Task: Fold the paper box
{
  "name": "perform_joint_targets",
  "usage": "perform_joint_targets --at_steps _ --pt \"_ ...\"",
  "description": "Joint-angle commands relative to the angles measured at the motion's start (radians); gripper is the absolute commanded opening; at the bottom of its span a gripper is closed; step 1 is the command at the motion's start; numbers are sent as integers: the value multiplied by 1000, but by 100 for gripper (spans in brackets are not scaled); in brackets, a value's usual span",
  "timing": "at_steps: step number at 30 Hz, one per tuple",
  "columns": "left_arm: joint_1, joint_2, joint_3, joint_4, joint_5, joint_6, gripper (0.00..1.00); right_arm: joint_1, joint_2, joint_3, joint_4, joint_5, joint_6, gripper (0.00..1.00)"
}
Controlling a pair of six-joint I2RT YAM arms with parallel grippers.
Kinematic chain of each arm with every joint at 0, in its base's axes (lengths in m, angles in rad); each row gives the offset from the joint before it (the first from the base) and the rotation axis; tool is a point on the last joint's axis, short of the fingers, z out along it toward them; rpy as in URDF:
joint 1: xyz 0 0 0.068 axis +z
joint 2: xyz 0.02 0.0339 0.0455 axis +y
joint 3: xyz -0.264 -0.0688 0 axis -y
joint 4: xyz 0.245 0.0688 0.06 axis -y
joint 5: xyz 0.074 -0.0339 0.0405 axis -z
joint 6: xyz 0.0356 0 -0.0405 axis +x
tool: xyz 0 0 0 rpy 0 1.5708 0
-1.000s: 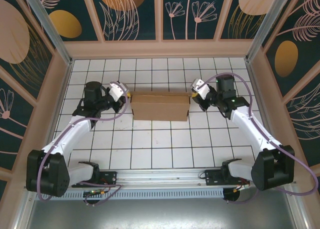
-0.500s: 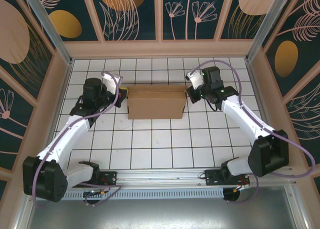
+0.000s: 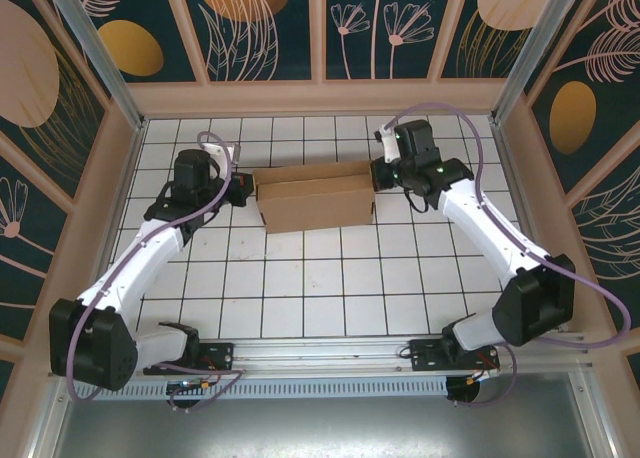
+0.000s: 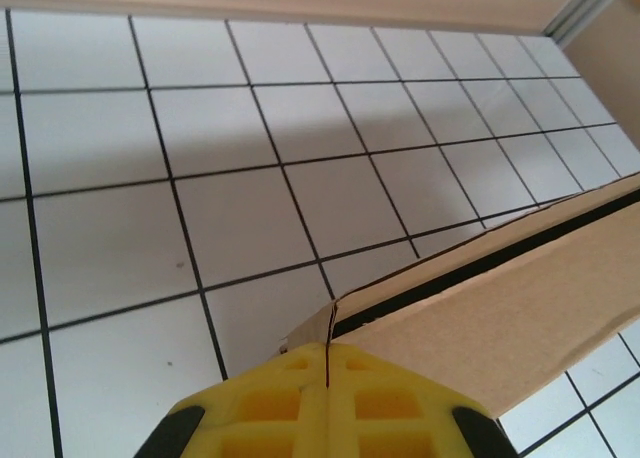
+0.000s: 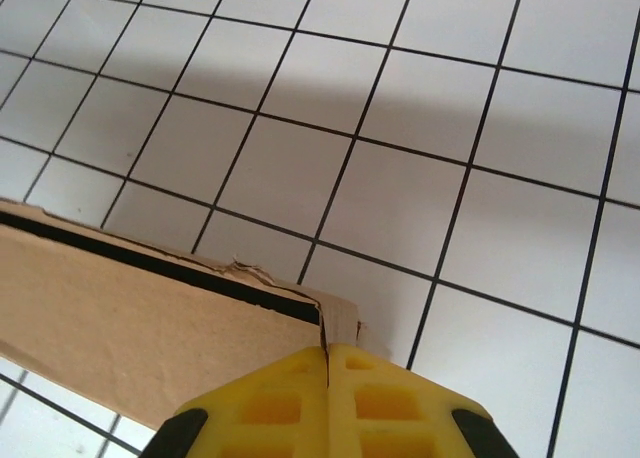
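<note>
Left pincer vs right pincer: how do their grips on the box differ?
Left pincer pinches the paper box at its left end; right pincer at its right end. Cardboard edge at the right pincer looks crumpled, at the left pincer clean. Both are shut on a corner.

Bright, even light is falling from overhead onto the white tiled table [image 3: 300,278], and nothing is washing out. In the top view, shadows around the cardboard box [image 3: 318,203] are showing faint and soft-edged. The metal rail [image 3: 320,353] at the near edge is catching a pale sheen. The corner posts [image 3: 95,48] are leaning outward toward the frame's edges. In both wrist views a broad, soft grey shadow is lying across the far tiles, and the gap along the box's top edge is sitting in deep black. The yellow fingers [image 4: 280,408] at the bottom are looking slightly soft, while the tile lines are reading crisp.
</note>
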Motion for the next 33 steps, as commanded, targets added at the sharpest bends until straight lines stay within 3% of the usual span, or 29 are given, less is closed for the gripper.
perform_joint_targets --at_steps 1,9,24,33 --pt "-7 -4 36 -74 -47 -51 0 6 37 72 -85 26 127 0" --pt "-8 11 78 -70 -33 -119 0 21 113 126 -137 90 223 0" --pt "-11 16 56 -88 -53 -171 0 19 54 71 -62 65 382 0" --pt "-11 28 50 -80 -53 -265 0 35 52 60 -59 128 465 0"
